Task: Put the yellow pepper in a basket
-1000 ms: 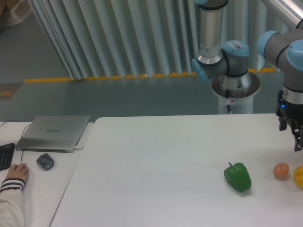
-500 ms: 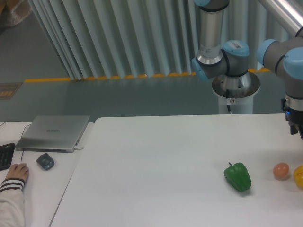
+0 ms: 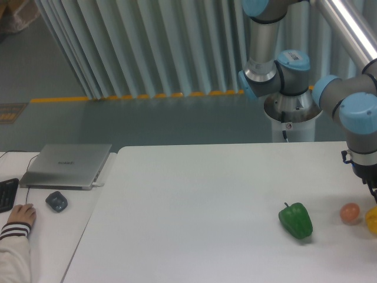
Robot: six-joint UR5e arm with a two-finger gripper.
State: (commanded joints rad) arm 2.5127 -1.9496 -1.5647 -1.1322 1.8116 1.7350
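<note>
The yellow pepper [image 3: 371, 219] lies at the right edge of the white table [image 3: 194, 200], cut off by the frame, so only its left part shows. My gripper [image 3: 373, 190] hangs just above it at the frame's right edge. Only a dark sliver of the gripper shows, so its jaws cannot be made out. No basket is in view.
A small orange-pink ball [image 3: 350, 213] sits just left of the yellow pepper. A green bell pepper [image 3: 296, 220] lies further left. On the side desk at left are a closed laptop [image 3: 66, 164], a mouse [image 3: 56, 201], and a person's hand [image 3: 21, 215].
The arm has moved right and down, bringing the gripper from above the table's right side to just over the yellow pepper and mostly out of frame. The objects have not moved.
</note>
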